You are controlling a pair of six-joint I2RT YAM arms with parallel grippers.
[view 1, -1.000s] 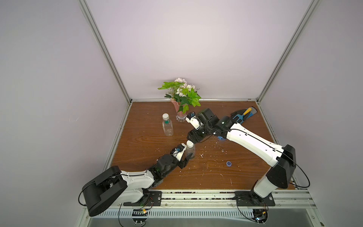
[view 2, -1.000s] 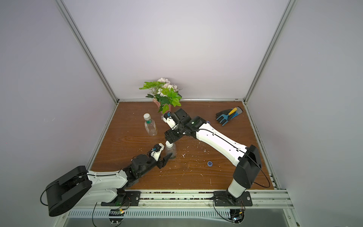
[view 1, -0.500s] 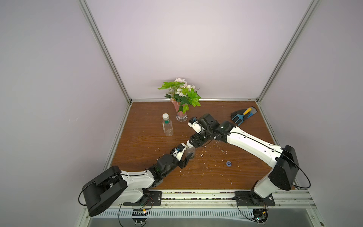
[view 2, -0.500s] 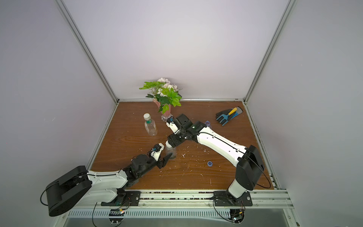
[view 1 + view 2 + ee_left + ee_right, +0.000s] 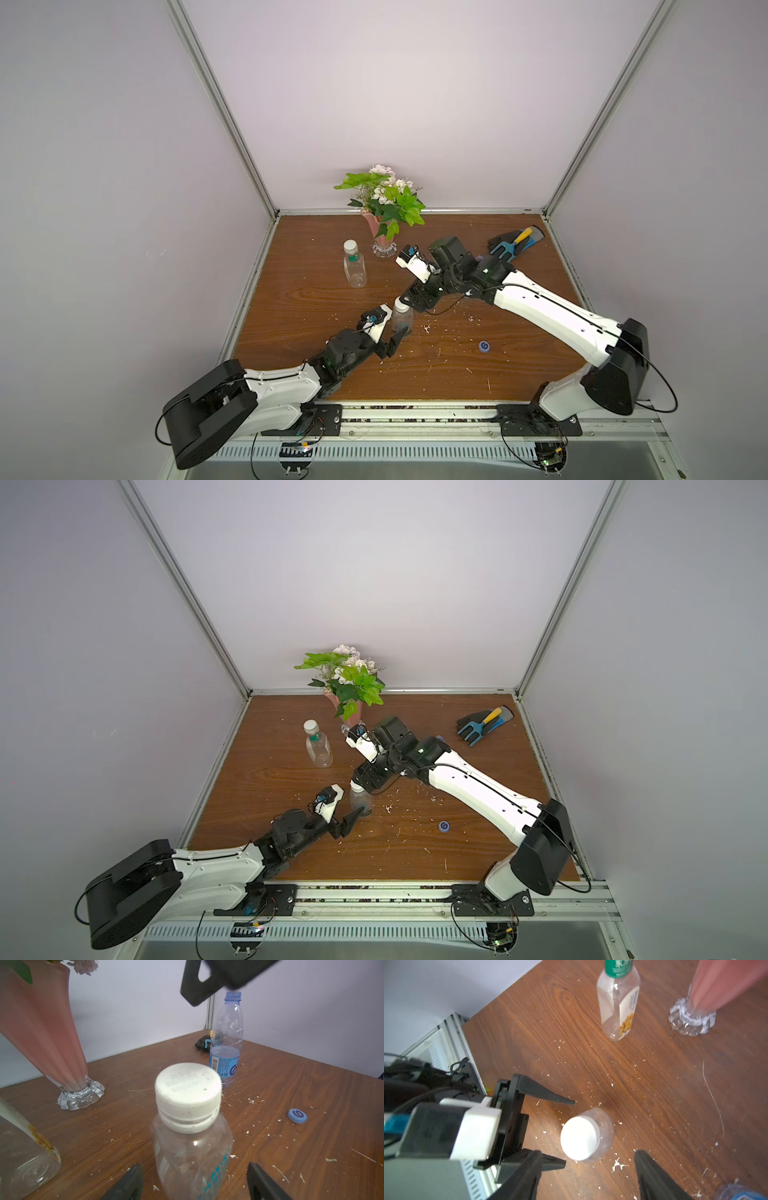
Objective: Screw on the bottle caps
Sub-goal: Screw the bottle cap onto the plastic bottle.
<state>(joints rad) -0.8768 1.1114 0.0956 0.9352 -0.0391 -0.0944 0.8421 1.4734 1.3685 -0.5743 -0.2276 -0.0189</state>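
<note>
A round clear bottle [image 5: 402, 322] stands at the table's middle with a white cap [image 5: 188, 1088] on its neck. My left gripper [image 5: 193, 1180] is open around its body, both fingers apart from it. My right gripper [image 5: 589, 1176] hangs open just above the cap [image 5: 580, 1137] and holds nothing. A squarish bottle [image 5: 354, 266] with a green neck ring carries a white cap. The blue-labelled bottle [image 5: 227, 1043] stands uncapped behind my right arm. A blue cap [image 5: 483, 346] lies flat on the table to the right.
A pink vase [image 5: 382, 232] with flowers stands at the back, close to the squarish bottle. A dark glove with a trowel [image 5: 515, 243] lies at the back right. White crumbs are scattered over the wooden table [image 5: 299, 299]. Walls close three sides.
My left gripper has opened and let go of the round bottle. My right gripper, open throughout, has shifted slightly forward over the cap.
</note>
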